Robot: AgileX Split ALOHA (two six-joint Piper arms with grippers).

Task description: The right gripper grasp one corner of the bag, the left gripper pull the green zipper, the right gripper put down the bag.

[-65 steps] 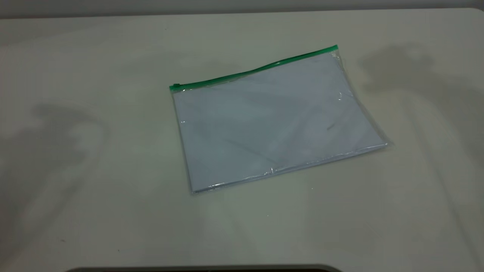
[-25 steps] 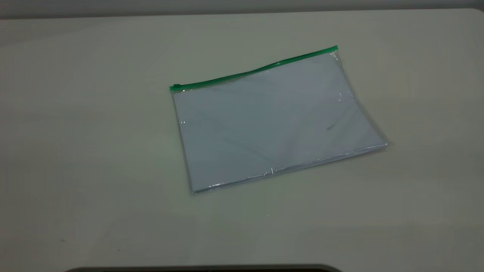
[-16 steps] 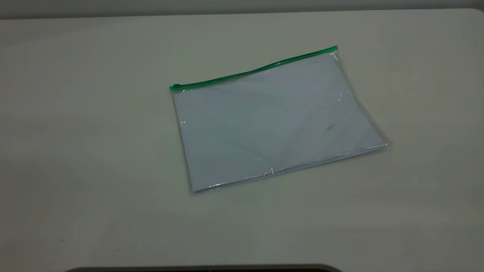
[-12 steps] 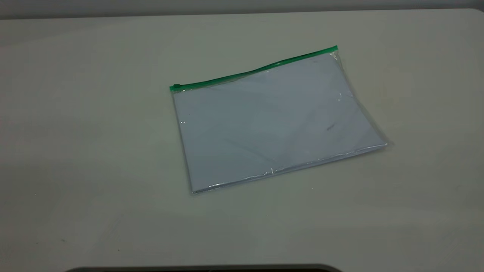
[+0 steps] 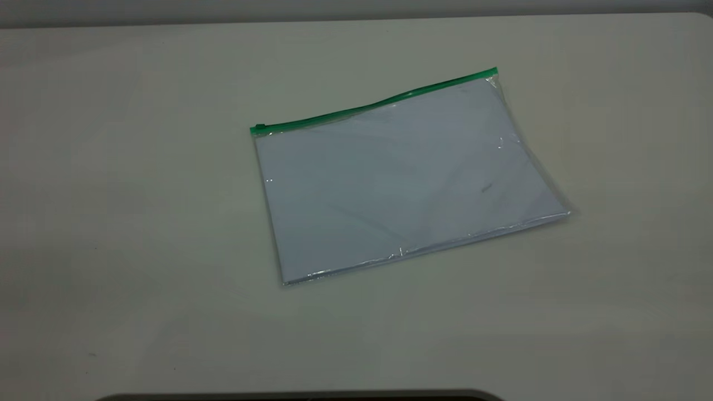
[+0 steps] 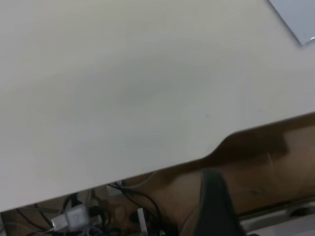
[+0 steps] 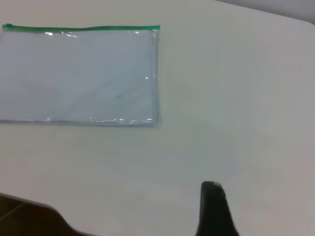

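The bag (image 5: 401, 178) lies flat on the pale table (image 5: 139, 223), a clear pouch with bluish-white sheets inside. The green zipper (image 5: 373, 106) runs along its far edge, with the slider tab (image 5: 259, 128) at the left end and the corner of the bag (image 5: 494, 71) at the right end. Neither gripper shows in the exterior view. The right gripper (image 7: 211, 184) is open, with one black tip in view, hovering over bare table well away from the bag (image 7: 78, 73). The left gripper (image 6: 210, 173), also open with one black tip in view, hangs past the table's edge; a plain bag corner (image 6: 295, 14) shows far off.
The table's front edge has a dark cut-out (image 5: 301, 396). The left wrist view shows a brown floor and loose cables (image 6: 74, 216) below the table edge. A grey wall (image 5: 356, 8) runs behind the table.
The arm shadows that lay on the table at left and right have gone. The bag has not moved.
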